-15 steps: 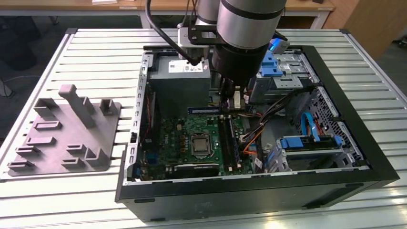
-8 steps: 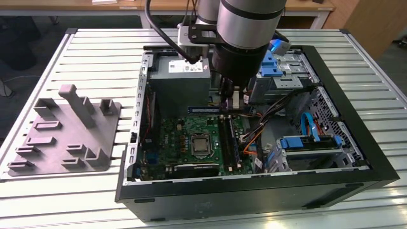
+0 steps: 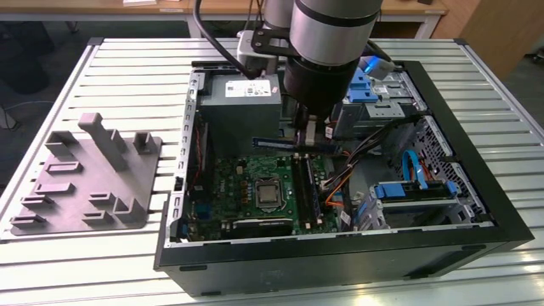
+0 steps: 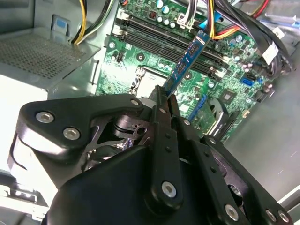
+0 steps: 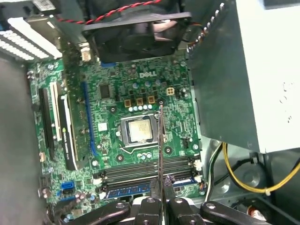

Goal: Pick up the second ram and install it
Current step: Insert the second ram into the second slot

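Gripper (image 4: pixel 166 99) is clenched on the second ram (image 4: pixel 188 56). It pinches the stick across its flat faces. I read that as a way to leave the lower long edge free to meet a slot.

- **Where the stick is:** In the exterior view it hangs inside the open case (image 3: pixel 340 258), above the motherboard (image 3: pixel 246 185) and just in front of the grey power supply (image 3: pixel 242 108). It is clear of the board and not seated.
- **Orientation:** The stick runs from the exterior view's left to its right, while the memory slots (image 5: pixel 140 168) run near to far. I judge it to be crosswise to them. In the first wrist view I see it edge-on as a thin line over the processor socket (image 5: pixel 139 130), crossing the slots.
- **Slots:** One slot already carries a blue-labelled stick (image 5: pixel 125 192), on the side of the bank away from the socket. The slots beside it, towards the socket, look open, and I take one of them as the target.
- **Obstacles:** Orange and black cables (image 3: pixel 340 182) lie just to the exterior view's right of the slots, close to the path down.
- **Holder plate:** The grey holder plate (image 3: pixel 85 178) sits on the slatted table (image 3: pixel 127 70), well apart on the exterior view's left.
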Action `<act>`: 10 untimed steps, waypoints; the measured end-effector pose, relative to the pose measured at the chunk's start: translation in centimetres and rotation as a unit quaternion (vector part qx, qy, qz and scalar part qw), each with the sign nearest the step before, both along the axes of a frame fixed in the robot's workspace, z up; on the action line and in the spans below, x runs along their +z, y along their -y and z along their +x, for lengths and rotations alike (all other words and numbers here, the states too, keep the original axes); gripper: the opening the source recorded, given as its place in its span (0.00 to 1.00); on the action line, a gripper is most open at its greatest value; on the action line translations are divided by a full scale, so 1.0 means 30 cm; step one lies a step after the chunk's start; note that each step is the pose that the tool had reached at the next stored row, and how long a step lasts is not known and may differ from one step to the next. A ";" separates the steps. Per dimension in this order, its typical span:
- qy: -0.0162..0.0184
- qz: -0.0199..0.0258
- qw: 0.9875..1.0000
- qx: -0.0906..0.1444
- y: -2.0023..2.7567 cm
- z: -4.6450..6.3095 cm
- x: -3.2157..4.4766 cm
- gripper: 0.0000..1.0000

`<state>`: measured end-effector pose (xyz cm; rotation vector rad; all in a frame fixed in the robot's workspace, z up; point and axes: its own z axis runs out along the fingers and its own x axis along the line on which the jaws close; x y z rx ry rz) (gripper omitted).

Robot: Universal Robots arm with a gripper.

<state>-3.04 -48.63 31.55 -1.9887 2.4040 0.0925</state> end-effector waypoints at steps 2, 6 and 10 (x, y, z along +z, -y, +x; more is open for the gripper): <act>0.000 0.000 1.000 -0.012 0.000 0.000 0.000 0.14; 0.000 0.000 0.999 -0.036 0.000 0.000 0.000 0.14; 0.000 0.000 0.998 -0.058 0.000 0.000 0.000 0.14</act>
